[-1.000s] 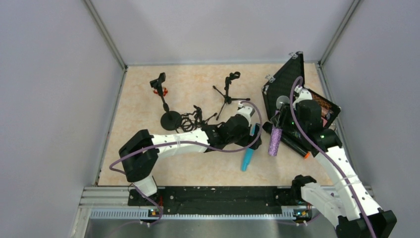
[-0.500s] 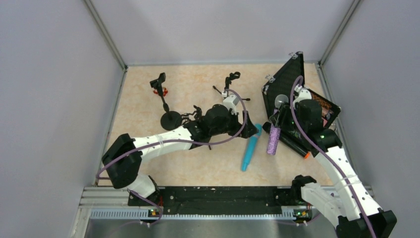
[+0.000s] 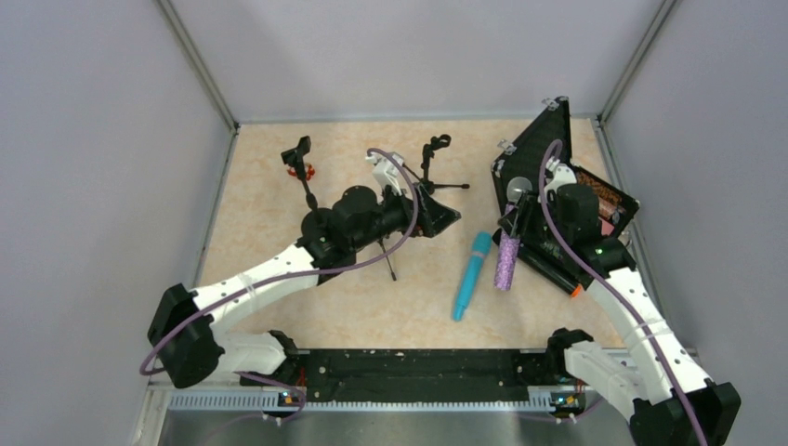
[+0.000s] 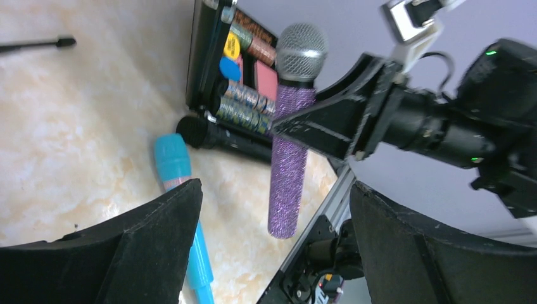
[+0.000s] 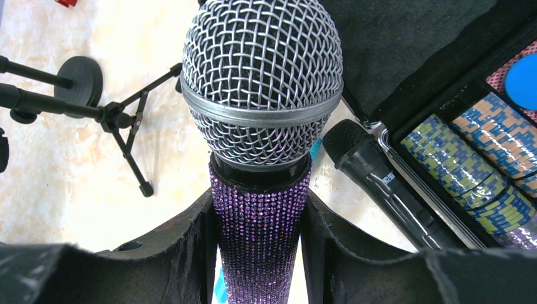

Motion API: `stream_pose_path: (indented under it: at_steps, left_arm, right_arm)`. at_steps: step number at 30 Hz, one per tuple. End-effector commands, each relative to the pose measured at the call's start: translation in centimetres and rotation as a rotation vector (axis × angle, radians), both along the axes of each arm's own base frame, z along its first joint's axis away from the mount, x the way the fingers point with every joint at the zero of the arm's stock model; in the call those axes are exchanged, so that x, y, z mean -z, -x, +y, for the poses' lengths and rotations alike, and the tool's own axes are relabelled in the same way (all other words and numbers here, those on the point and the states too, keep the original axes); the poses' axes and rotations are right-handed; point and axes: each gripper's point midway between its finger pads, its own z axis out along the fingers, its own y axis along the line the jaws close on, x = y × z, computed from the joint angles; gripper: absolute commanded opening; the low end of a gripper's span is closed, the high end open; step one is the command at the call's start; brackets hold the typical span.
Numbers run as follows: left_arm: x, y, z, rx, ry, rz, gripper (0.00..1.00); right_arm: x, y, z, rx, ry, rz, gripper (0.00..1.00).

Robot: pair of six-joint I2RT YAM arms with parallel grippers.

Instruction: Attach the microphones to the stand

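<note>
The glittery purple microphone [image 3: 507,263] with a silver mesh head hangs upright above the table, my right gripper [image 3: 518,219] shut on its body just below the head [image 5: 263,95]. The turquoise microphone [image 3: 471,276] lies on the table between the arms. A black microphone [image 3: 550,271] with an orange end lies by the case. My left gripper [image 3: 444,217] hovers open and empty near the tripod stand [image 3: 430,165]. A round-base stand [image 3: 308,190] with a clip stands further left. In the left wrist view the open fingers [image 4: 158,234] frame the purple microphone [image 4: 288,164] and the turquoise one [image 4: 174,161].
An open black case [image 3: 539,139] holding poker chips [image 5: 481,145] sits at the right, against the black microphone [image 5: 380,177]. A small red object [image 3: 299,171] lies behind the round-base stand. A thin stand leg [image 3: 390,265] pokes out under the left arm. Grey walls enclose the table.
My left arm has swung left and back, away from the turquoise microphone toward the stands, jaws staying open. My right gripper has shifted slightly left with the purple microphone.
</note>
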Motion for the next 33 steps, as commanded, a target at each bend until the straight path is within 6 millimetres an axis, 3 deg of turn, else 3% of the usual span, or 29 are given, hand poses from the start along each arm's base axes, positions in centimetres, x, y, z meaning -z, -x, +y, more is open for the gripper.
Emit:
stream_pose_path:
  at_steps: [1,8,19,33]
  left_arm:
    - [-4.0,-1.7,3.6,-0.165,-0.016,-0.125,0.89]
    - [-6.1,-2.7,9.6,-0.398,-0.125,-0.23,0.88]
    - [-5.1,-3.3,18.7,-0.659,-0.557,-0.279,0.87]
    - [-1.8,-0.9,25.1,-0.736,-0.751,-0.187,0.88]
  right_arm:
    - [-1.8,-1.2,0.9,-0.025,-0.058,-0.069,0.0]
    - [-1.8,-1.4,1.2,-0.03,-0.069,-0.067,0.0]
    - [-1.9,-1.6,1.7,-0.052,-0.086,-0.067,0.0]
    - [-2.1,-2.0,2.5,-0.075,-0.123,-0.058,0.0]
